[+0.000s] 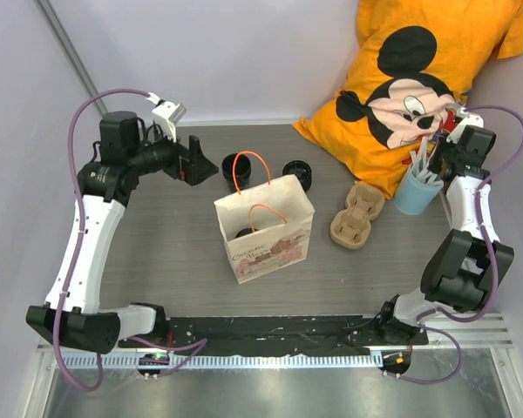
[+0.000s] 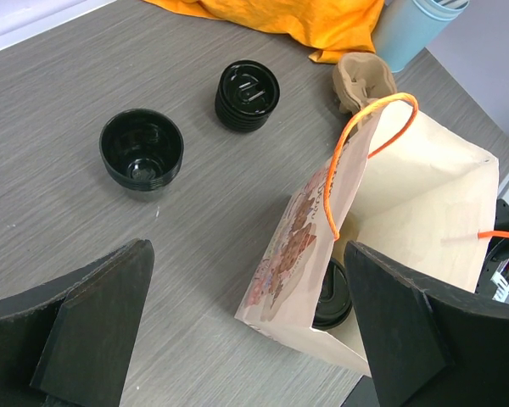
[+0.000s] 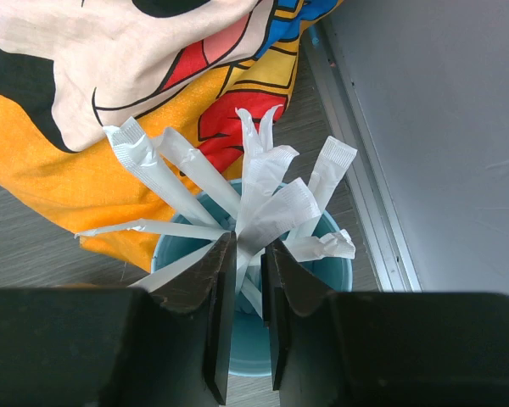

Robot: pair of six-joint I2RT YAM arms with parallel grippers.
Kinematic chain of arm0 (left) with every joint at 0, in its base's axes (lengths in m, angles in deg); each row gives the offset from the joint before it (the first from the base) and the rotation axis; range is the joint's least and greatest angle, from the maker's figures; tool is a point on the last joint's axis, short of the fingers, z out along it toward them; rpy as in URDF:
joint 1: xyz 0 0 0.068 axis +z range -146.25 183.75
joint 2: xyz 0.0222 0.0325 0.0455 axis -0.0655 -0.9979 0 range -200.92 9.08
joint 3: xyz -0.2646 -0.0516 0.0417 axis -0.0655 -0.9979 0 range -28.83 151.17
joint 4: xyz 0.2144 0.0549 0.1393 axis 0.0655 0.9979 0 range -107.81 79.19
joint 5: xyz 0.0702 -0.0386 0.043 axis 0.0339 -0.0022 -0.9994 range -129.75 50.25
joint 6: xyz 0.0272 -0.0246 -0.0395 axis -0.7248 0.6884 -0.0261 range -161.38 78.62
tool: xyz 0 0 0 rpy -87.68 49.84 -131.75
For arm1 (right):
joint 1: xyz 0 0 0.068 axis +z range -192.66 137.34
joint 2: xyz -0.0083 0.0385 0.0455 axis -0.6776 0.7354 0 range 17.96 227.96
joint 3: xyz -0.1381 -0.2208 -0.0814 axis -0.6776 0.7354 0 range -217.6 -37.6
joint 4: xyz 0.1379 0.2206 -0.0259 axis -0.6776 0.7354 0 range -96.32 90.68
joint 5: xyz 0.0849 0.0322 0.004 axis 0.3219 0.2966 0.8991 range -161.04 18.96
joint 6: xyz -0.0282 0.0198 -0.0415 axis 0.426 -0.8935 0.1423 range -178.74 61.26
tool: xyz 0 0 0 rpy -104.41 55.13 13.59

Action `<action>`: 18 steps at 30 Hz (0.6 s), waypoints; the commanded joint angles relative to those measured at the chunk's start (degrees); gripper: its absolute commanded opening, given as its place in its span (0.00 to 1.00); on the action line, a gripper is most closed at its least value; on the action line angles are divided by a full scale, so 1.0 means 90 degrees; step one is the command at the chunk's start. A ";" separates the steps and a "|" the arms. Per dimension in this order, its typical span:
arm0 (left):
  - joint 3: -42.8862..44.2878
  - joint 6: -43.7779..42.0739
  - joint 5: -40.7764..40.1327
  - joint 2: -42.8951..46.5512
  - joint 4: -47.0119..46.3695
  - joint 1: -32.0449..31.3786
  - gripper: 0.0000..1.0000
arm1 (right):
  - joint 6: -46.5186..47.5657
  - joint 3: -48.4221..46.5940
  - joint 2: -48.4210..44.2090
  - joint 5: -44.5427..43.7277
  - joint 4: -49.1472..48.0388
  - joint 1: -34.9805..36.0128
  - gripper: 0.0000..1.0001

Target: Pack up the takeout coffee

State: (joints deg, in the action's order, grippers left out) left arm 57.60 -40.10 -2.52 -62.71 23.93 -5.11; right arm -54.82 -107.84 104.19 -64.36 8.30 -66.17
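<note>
Centrally on the grey wood-grain surface (image 1: 157,252) stands a cream paper bag with orange cord handles (image 1: 270,239), upright and open at the top. At its bottom, seen through the mouth, lies a round black cup in the bag (image 2: 331,298), partly hidden by the bag's wall.

Just beyond the bag, on the bare surface, sit two more black pieces, side by side but apart. One is a small round black disposable cup (image 2: 142,151), upright, lidless and dark inside. To its right is a short black stack topped with a matching black lid (image 2: 248,91).

The left arm's fingers (image 2: 93,331) are spread wide apart and hold nothing, just left of the lidless cup.

To the right of the bag lies a beige pulp cup carrier (image 1: 357,215), near a light blue cup (image 1: 411,196) full of white paper-wrapped straws (image 3: 263,182). An orange cloth printed with a cartoon mouse (image 1: 418,78) lies behind these in the far right corner.

The right arm's fingers (image 3: 220,314) are set among the straws over the blue cup. Only a narrow gap stands between them, with white wrappers in it; whether they pinch one I cannot tell.
</note>
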 commanded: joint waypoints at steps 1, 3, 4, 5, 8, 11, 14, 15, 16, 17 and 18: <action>0.0006 0.0063 0.0160 0.0057 -0.0301 0.0047 1.00 | -0.0162 0.0040 -0.0051 -0.0029 -0.0471 -0.0025 0.25; 0.0006 0.0063 0.0160 0.0047 -0.0301 0.0047 1.00 | -0.0192 0.0109 -0.0051 -0.0029 -0.0549 -0.0025 0.26; -0.0004 0.0063 0.0160 0.0047 -0.0311 0.0047 1.00 | -0.0221 0.0138 -0.0060 -0.0019 -0.0578 -0.0025 0.26; -0.0014 0.0073 0.0170 0.0057 -0.0321 0.0047 1.00 | -0.0231 0.0148 -0.0060 -0.0010 -0.0588 -0.0025 0.26; -0.0043 0.0082 0.0179 0.0057 -0.0340 0.0047 1.00 | -0.0250 0.0187 -0.0099 -0.0019 -0.0627 -0.0025 0.23; -0.0072 0.0083 0.0179 0.0066 -0.0379 0.0047 0.99 | -0.0260 0.0197 -0.0138 -0.0029 -0.0618 -0.0025 0.20; -0.0082 0.0092 0.0179 0.0057 -0.0380 0.0057 1.00 | -0.0270 0.0187 -0.0226 -0.0039 -0.0569 -0.0025 0.17; -0.0073 0.0102 0.0179 0.0057 -0.0380 0.0057 1.00 | -0.0289 0.0187 -0.0236 -0.0039 -0.0569 -0.0025 0.15; -0.0072 0.0102 0.0189 0.0066 -0.0380 0.0057 1.00 | -0.0289 0.0187 -0.0255 -0.0029 -0.0569 -0.0025 0.13; -0.0063 0.0092 0.0189 0.0066 -0.0380 0.0067 1.00 | -0.0280 0.0197 -0.0265 -0.0029 -0.0578 -0.0025 0.13; -0.0082 0.0092 0.0199 0.0066 -0.0389 0.0057 1.00 | -0.0280 0.0187 -0.0265 -0.0029 -0.0579 -0.0025 0.12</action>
State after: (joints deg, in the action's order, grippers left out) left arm 56.94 -39.95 -2.17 -62.71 22.73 -5.02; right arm -56.72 -106.05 104.19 -64.34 5.72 -66.17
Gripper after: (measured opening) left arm 0.995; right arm 0.136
